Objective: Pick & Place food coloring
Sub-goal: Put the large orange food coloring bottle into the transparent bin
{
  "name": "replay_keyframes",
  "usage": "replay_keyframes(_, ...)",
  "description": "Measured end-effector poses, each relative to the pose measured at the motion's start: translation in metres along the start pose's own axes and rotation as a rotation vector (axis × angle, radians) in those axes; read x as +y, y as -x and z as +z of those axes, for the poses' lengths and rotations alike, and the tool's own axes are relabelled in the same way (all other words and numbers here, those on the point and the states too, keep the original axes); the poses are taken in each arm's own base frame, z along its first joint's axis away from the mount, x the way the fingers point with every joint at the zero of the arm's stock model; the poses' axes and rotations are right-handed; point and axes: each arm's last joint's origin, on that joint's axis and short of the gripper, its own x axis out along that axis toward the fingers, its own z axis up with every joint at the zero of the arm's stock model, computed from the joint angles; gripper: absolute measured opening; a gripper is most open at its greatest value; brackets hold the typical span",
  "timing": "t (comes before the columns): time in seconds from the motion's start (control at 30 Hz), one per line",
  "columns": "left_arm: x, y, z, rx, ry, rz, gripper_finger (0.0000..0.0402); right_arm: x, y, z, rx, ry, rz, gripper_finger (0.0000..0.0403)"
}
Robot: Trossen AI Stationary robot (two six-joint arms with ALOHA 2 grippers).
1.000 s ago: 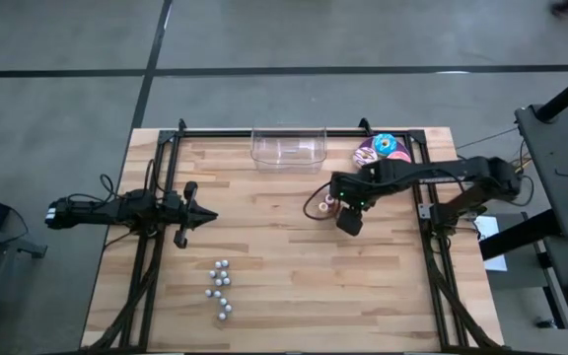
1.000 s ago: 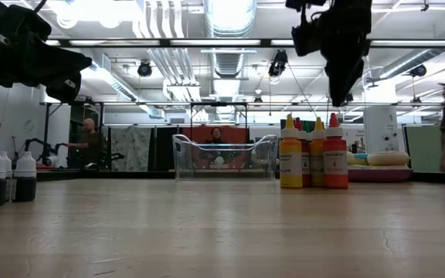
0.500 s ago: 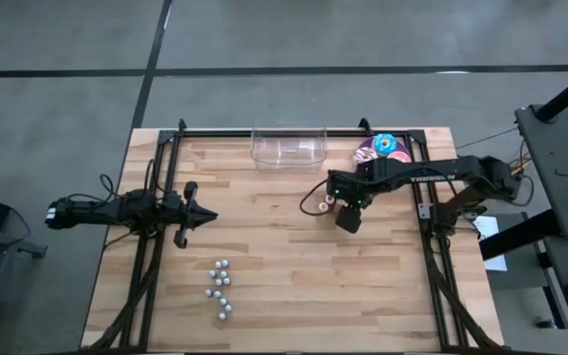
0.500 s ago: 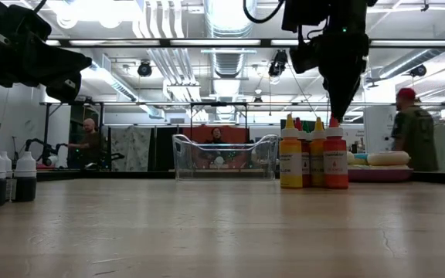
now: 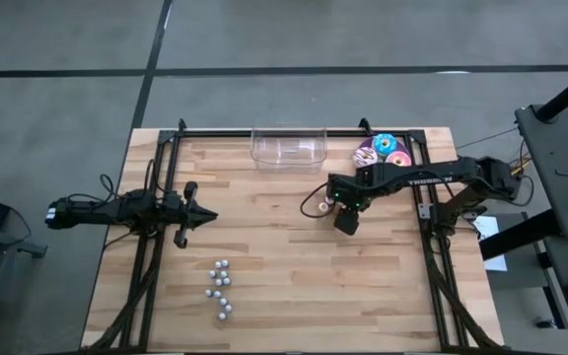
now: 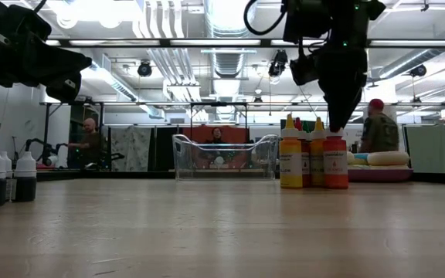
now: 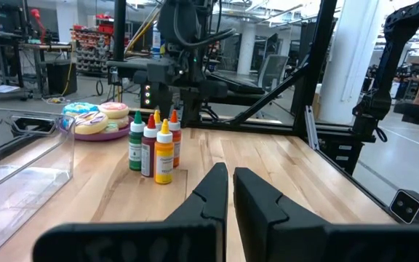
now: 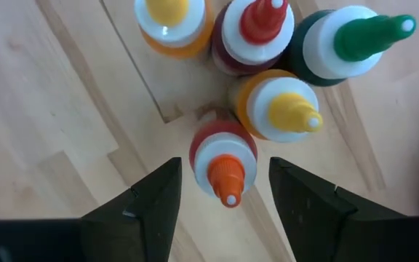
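A clear rectangular plastic bin (image 5: 288, 147) sits empty at the far edge of the wooden desk (image 5: 264, 256). The cluster of small food coloring bottles (image 6: 313, 158) stands right of it, upright, under the right hand (image 8: 224, 193), whose fingers are spread around the orange-capped bottle (image 8: 224, 161). The left hand (image 7: 229, 191), fingers together, waits at the desk's left.

Seen from directly overhead, the high camera takes in the whole counter (image 5: 284, 266) and both arms. A second camera sits at counter level, facing the room beyond. The left wrist camera looks past its own shut claw (image 7: 229, 191) across the counter toward the food coloring (image 7: 153, 144), well off. The right wrist camera points straight down, close above the same bottles, one framed between its parted claw (image 8: 224, 191) fingers.
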Motion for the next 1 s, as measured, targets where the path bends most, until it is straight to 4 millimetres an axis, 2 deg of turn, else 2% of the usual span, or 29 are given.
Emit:
replay_keyframes(0.77, 0.0, 0.0, 0.0, 0.0, 0.0, 0.0, 0.0, -0.0013, -0.002, 0.0002, -0.025, 0.001, -0.046, 0.02)
replay_keyframes(1.0, 0.0, 0.0, 0.0001, 0.0, 0.0, 0.0, 0.0, -0.0015, -0.003, -0.001, -0.016, 0.001, -0.041, 0.0154)
